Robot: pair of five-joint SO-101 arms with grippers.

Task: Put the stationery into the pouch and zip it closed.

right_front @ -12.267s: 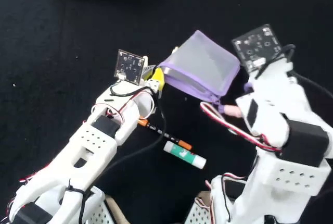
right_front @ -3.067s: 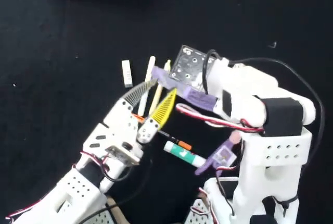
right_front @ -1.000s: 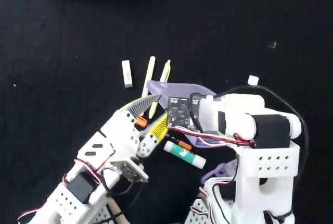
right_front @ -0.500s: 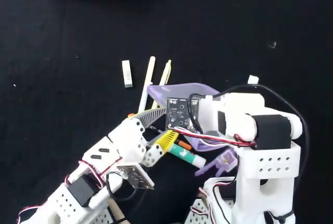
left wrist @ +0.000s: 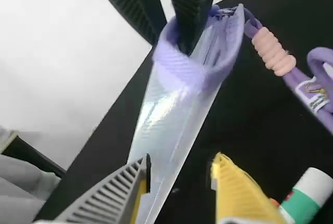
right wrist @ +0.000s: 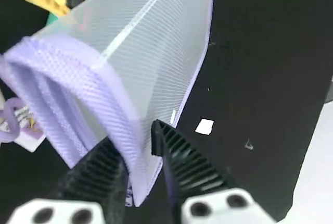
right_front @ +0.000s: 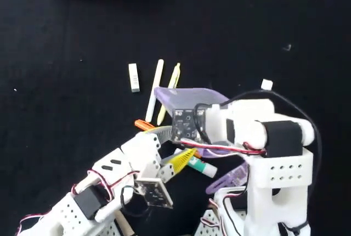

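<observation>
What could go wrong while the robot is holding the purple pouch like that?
1. The right gripper has its jaws shut on just the rim of the pouch, so the pouch might slip out or sag shut.
2. The left gripper, jaws open, sits close to the pouch and the glue stick. It could bump the pouch or knock the glue stick so it rolls away.

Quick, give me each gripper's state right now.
Left gripper: open, holding nothing.
Right gripper: shut on the pouch rim.
</observation>
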